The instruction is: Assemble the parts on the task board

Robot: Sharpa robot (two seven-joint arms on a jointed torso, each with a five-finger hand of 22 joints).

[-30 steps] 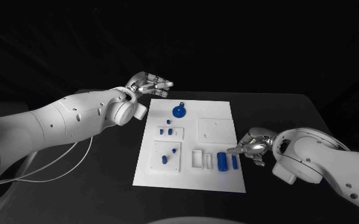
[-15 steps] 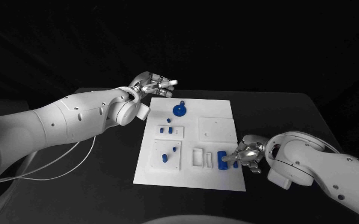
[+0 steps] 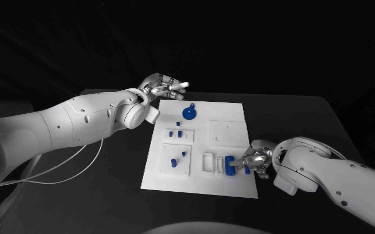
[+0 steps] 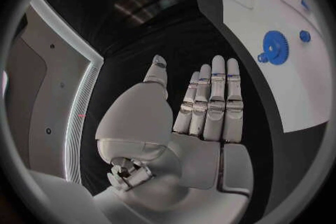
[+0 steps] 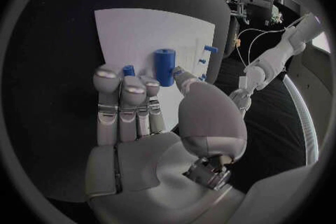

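Right hand [image 3: 258, 161] sits at the white board's [image 3: 226, 123] lower-right edge; its fingers [image 5: 122, 92] partly hide a blue cylinder [image 3: 230, 164]. Can't tell if they grip it. Cylinder's long axis runs up-down in head view. Left hand [image 3: 162, 86], upper left, fingers straight, holding nothing, above the dark worktop [image 3: 102, 190]. Blue gear [image 3: 188, 114] near board's top.

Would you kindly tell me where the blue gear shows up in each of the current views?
Head view: blue gear near the task board's far edge, right of the left hand.
Left wrist view: gear on the board beyond the fingers.
Right wrist view: I can't make it out.
Shared landmark: the white task board.
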